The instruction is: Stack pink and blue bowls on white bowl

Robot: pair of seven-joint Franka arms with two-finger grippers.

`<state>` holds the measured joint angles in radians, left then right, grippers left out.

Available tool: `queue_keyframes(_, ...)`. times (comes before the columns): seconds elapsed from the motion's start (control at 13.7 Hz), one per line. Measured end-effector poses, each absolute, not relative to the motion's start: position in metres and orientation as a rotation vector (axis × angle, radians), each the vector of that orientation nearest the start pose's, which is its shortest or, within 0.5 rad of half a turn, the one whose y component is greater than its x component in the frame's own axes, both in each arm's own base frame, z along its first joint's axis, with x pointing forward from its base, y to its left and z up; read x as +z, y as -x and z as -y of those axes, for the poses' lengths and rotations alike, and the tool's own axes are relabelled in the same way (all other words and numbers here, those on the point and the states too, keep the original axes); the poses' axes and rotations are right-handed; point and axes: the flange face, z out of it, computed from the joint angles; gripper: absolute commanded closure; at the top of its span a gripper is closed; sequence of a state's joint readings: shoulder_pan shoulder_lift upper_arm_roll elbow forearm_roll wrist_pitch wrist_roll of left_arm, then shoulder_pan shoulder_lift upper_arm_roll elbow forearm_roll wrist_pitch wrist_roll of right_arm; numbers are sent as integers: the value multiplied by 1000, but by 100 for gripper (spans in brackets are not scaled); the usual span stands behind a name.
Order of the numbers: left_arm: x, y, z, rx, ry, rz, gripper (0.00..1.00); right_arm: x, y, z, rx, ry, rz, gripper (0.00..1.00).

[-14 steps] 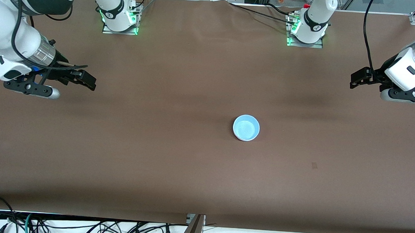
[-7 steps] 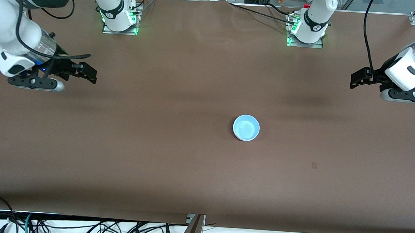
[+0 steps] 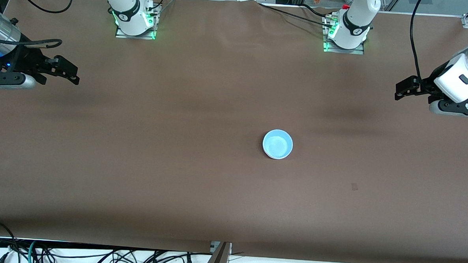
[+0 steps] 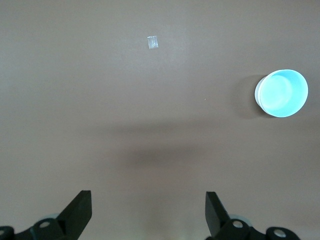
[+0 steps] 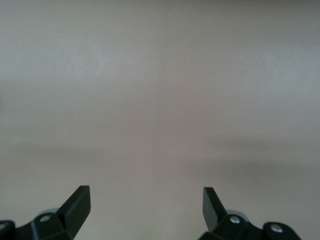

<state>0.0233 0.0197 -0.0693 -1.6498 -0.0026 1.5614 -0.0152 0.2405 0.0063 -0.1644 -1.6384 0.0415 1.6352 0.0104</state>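
Blue bowl [image 3: 277, 144] alone mid-table; left hand [image 3: 402, 88] and right hand [image 3: 69, 69] wide, empty (both aloft).

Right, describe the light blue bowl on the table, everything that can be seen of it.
The small round light sky-blue plastic bowl sits upright, mouth up, on the brown table, toward the left arm's end from the middle. It is shallow, with a paler rim that looks almost white and nothing inside. The left wrist view shows a white wall below its rim, perhaps a bowl beneath; no pink shows. Neither gripper touches it; nothing lies beside it.
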Motion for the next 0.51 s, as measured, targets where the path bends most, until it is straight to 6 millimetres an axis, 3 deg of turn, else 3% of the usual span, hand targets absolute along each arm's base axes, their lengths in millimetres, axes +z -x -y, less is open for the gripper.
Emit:
queue_keyframes(0.29,576,-554,26,170,3137,-48,0,592,-558,-26,40,3098,146,1)
queue_keyframes(0.51,576,-554,26,170,3137,-48,0,592,-558,-24,41,3098,145,1)
